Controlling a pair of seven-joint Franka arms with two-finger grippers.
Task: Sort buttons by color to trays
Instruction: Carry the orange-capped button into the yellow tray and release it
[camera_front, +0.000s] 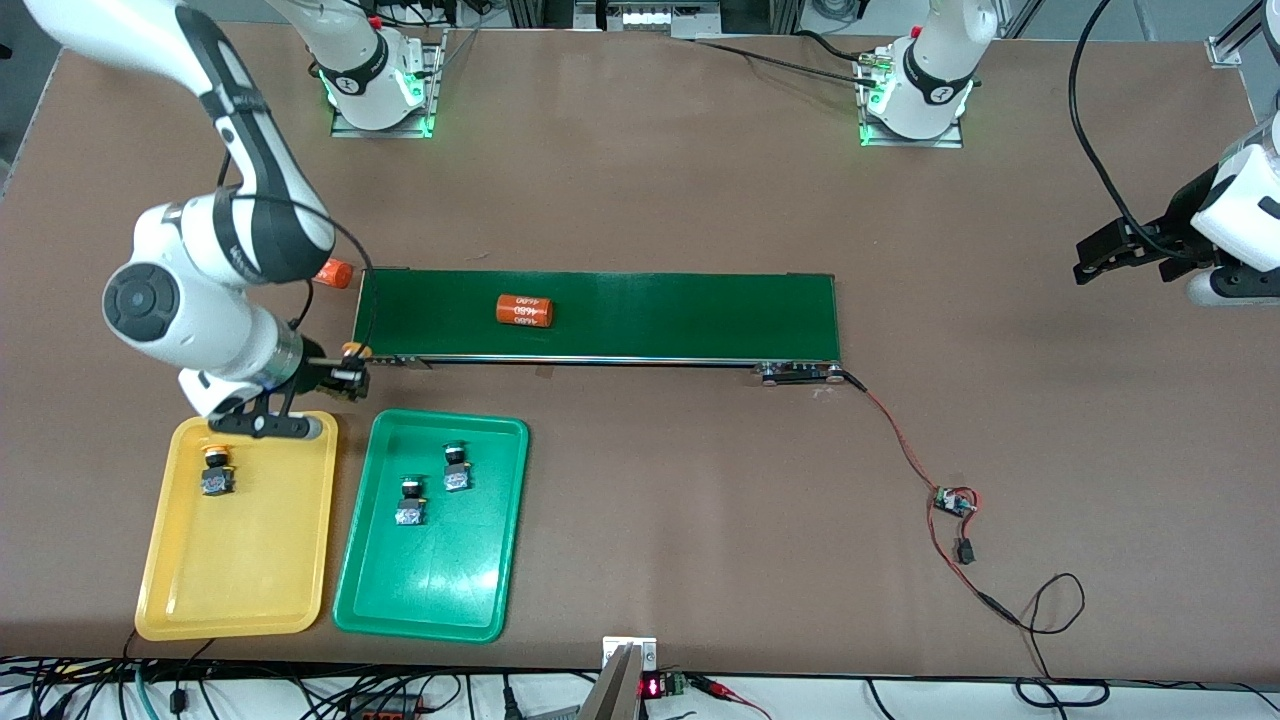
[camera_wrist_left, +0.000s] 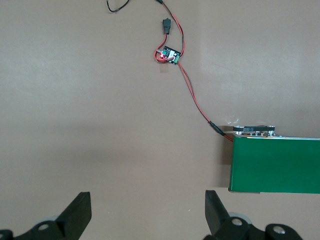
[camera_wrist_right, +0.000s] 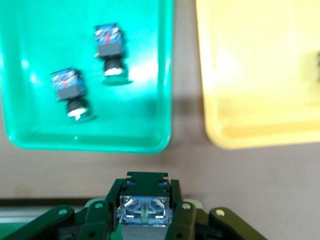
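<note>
My right gripper (camera_front: 343, 380) is shut on a button (camera_front: 350, 362) with a yellow-orange cap, well above the table between the belt's corner and the trays. In the right wrist view the button's body (camera_wrist_right: 144, 212) sits between the fingers of the right gripper (camera_wrist_right: 145, 192). The yellow tray (camera_front: 240, 560) holds one yellow-capped button (camera_front: 215, 472). Two green-capped buttons (camera_front: 456, 468) (camera_front: 409, 503) lie in the green tray (camera_front: 430, 580). My left gripper (camera_front: 1120, 255) waits open and holds nothing, over bare table at the left arm's end, its fingers (camera_wrist_left: 80, 212) wide apart.
A long dark-green conveyor belt (camera_front: 650, 315) lies across the middle with an orange cylinder (camera_front: 524, 310) on it. A second orange cylinder (camera_front: 336, 273) sits off the belt's end beside the right arm. Red and black wires run to a small circuit board (camera_front: 955, 500).
</note>
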